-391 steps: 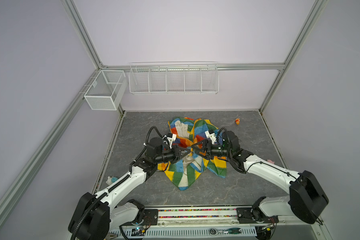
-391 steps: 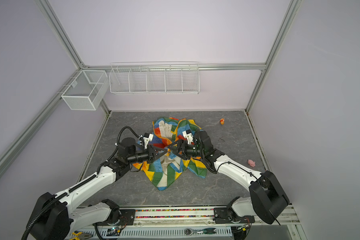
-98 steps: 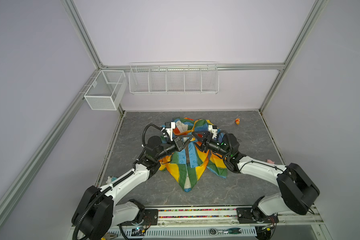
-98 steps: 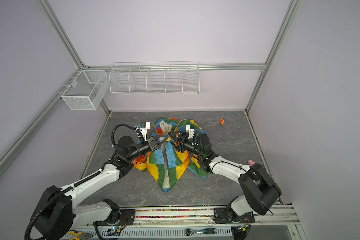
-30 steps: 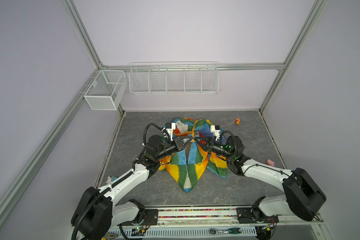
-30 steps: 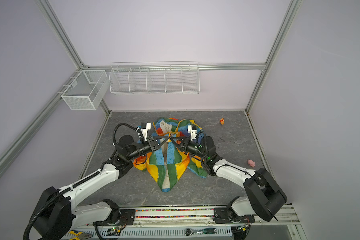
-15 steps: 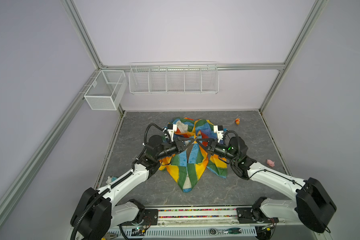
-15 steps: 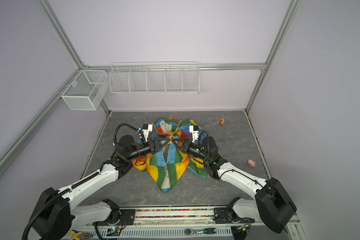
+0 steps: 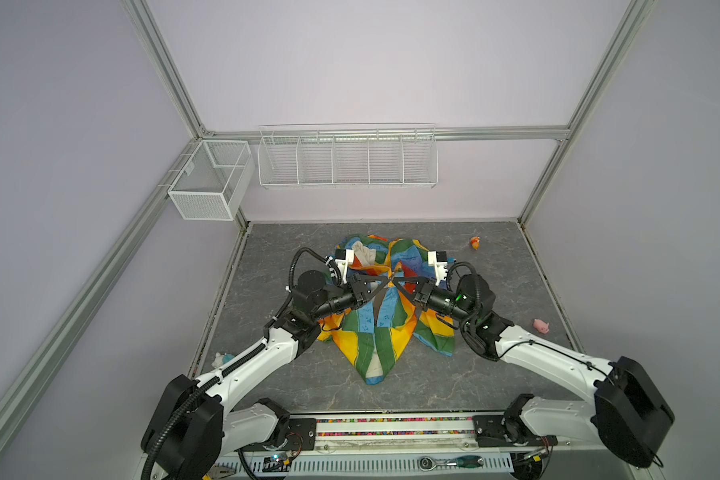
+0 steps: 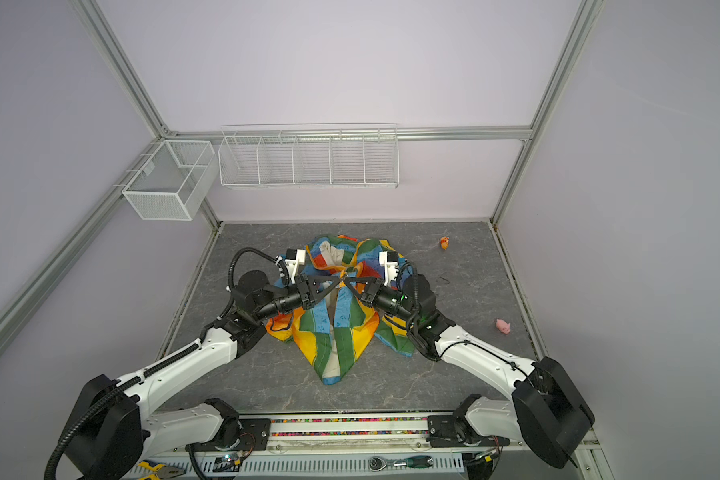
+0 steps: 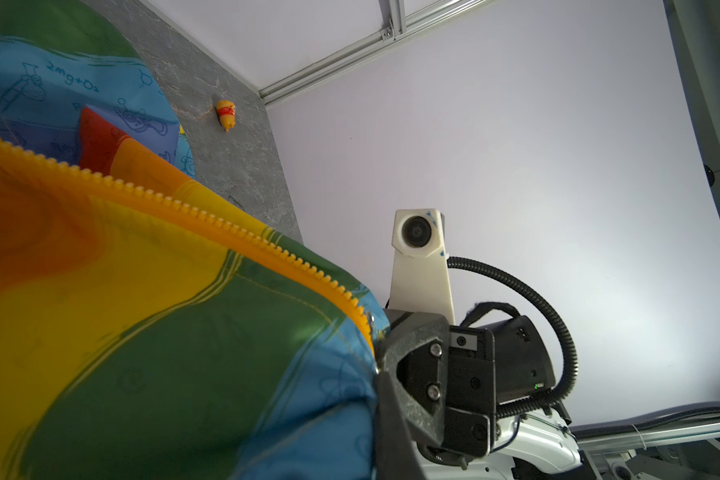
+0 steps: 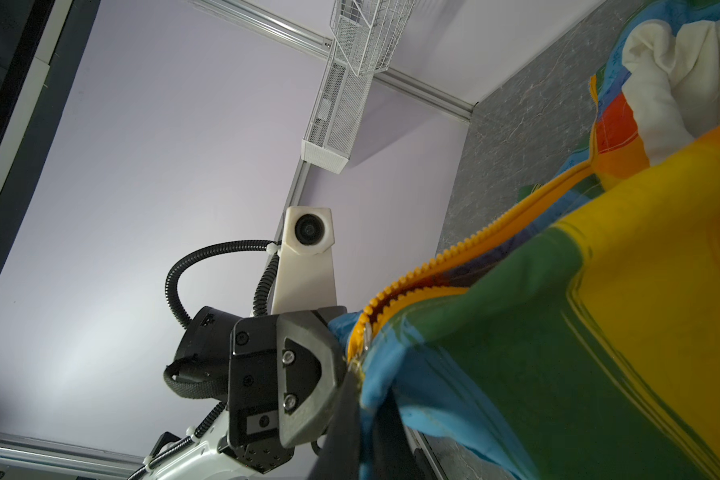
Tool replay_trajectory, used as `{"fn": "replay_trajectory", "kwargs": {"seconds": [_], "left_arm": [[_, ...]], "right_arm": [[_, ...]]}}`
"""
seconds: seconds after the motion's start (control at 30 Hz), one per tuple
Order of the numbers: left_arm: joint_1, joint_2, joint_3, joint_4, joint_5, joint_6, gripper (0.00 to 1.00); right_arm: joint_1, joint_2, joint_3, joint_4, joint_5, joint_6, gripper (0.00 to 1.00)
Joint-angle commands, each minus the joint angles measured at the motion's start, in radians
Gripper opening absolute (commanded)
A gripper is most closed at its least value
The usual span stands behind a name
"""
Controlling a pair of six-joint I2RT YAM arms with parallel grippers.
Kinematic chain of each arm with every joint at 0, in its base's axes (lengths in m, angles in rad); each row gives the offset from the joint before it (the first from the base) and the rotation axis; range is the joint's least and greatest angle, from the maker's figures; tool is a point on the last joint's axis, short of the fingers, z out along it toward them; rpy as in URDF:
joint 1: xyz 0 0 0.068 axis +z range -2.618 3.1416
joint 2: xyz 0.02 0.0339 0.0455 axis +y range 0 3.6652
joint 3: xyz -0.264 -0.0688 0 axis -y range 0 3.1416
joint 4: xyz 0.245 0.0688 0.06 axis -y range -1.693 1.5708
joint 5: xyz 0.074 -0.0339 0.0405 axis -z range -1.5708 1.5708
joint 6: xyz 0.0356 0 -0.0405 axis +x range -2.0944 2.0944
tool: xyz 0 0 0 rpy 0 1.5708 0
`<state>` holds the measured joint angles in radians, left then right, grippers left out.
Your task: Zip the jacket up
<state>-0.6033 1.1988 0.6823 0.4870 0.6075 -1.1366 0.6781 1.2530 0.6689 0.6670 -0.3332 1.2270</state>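
Observation:
The rainbow-striped jacket (image 9: pixel 375 328) lies on the grey floor, its front lifted into a peak at the middle, as both top views show (image 10: pixel 329 328). My left gripper (image 9: pixel 385 284) and right gripper (image 9: pixel 395 282) meet tip to tip at that peak, each shut on a blue hem corner beside an end of the orange-yellow zipper strip (image 11: pixel 225 226). The right wrist view shows blue hem pinched between my dark right fingers (image 12: pixel 344 424), with the zipper strip (image 12: pixel 474 241) running away from them. Cream lining (image 12: pixel 657 70) shows at the collar.
A small orange toy (image 9: pixel 475 242) lies at the back right and a pink pig toy (image 9: pixel 541 325) at the right. Another small toy (image 9: pixel 224 358) lies by the left wall. A wire rack (image 9: pixel 347 156) and a mesh basket (image 9: pixel 208 178) hang on the walls.
The two grippers have stayed close together, with the held zipper ends at the middle. The right arm's elbow has swung outward to the right.

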Motion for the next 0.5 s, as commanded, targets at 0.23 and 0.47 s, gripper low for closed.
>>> {"fn": "replay_trajectory", "kwargs": {"seconds": [0.23, 0.47], "left_arm": [[-0.026, -0.011, -0.026, 0.019, 0.069, -0.015, 0.0], [-0.025, -0.015, -0.023, 0.0, 0.061, -0.007, 0.0]], "right_arm": [[-0.025, -0.026, -0.021, 0.013, 0.213, -0.033, 0.06], [-0.027, -0.023, -0.011, -0.047, 0.142, -0.073, 0.06]]}}
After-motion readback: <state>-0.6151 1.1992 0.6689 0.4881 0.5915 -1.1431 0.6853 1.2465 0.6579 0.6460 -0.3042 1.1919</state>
